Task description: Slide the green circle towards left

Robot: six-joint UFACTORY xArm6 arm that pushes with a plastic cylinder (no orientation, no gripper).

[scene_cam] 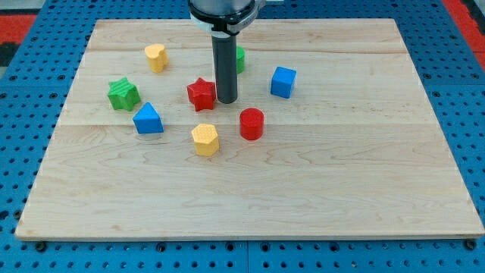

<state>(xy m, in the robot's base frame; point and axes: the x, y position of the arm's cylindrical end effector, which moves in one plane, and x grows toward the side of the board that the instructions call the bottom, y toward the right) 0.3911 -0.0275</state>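
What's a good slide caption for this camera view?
My tip rests beside the red star block, hiding most of the green circle block, on the wooden board.

A pale wooden board (318, 182) lies on a blue pegboard surface (30, 98). Toward the view's top left sits a yellow block (156, 57), possibly heart-shaped, though its outline is hard to read. Below it to the left is a green star (123, 94), with a blue triangular block (148, 119) just beside it at lower right. A red star (201, 94) stands near the middle. Below it rest a yellow hexagon (204, 139) and a red cylinder (251, 123), close together but apart. A blue cube (283, 82) sits further right.
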